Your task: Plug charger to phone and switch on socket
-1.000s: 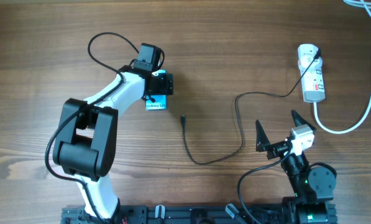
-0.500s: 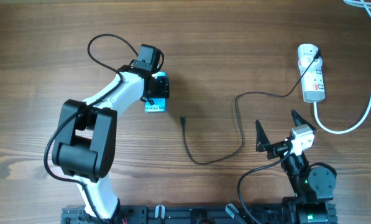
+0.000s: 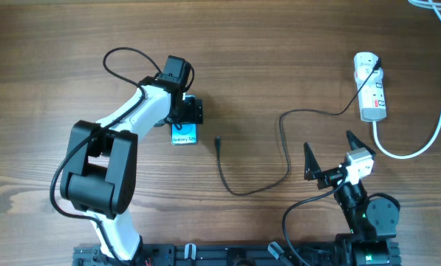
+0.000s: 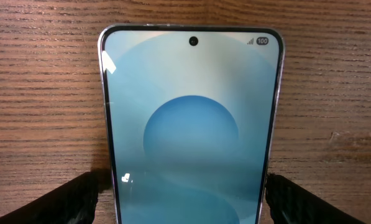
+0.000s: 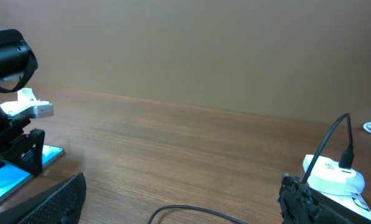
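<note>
Straddling the phone (image 4: 188, 124), left gripper (image 4: 188, 202), jaws spread.

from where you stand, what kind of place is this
Most likely a robot lab test bench: a wooden table with a left arm and a right arm mounted at its near edge, and a phone and a power strip laid out as props.
</note>
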Robot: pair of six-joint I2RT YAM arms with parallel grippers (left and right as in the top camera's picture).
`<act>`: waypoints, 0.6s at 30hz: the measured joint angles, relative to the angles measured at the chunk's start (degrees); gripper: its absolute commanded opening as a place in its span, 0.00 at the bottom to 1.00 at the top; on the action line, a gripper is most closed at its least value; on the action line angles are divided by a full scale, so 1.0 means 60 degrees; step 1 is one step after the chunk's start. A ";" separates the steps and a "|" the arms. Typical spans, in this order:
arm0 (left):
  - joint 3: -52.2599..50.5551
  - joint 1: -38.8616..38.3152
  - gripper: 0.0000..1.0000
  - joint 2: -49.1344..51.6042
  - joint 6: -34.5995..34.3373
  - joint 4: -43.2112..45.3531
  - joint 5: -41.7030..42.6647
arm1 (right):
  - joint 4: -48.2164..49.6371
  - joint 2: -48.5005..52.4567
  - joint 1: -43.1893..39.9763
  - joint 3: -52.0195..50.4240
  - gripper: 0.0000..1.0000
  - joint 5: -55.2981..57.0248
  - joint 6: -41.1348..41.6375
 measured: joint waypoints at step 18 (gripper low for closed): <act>-0.0018 0.0000 0.92 0.0000 0.0000 0.0007 -0.0106 | 0.0000 0.0000 0.0000 0.0000 1.00 0.0000 0.0004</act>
